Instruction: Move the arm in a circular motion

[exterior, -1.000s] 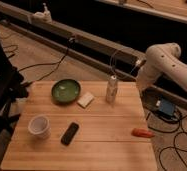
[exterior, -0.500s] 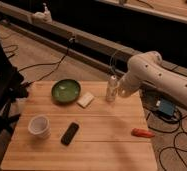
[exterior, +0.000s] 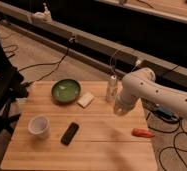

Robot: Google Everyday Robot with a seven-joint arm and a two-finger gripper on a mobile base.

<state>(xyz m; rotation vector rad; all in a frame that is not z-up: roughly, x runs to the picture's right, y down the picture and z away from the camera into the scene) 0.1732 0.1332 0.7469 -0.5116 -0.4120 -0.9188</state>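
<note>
The large glossy white arm [exterior: 154,92] reaches in from the right edge of the camera view. Its rounded joint [exterior: 139,79] hangs over the right part of the wooden table [exterior: 97,150]. From the joint a thick segment slants down and to the left. The gripper [exterior: 120,109] is at the low end of that segment, well above the tabletop, to the right of and slightly nearer than a clear bottle [exterior: 111,89]. Nothing shows in its hold.
On the table are a green bowl [exterior: 66,91], a white sponge [exterior: 85,99], a white cup [exterior: 39,125], a black remote [exterior: 70,133] and an orange object [exterior: 143,132]. A dark chair [exterior: 2,95] stands at the left. Cables [exterior: 174,135] lie on the floor.
The arm has swung left and down, from beyond the table's right edge to over its right part, ending close to the bottle. The tabletop items have not moved.
</note>
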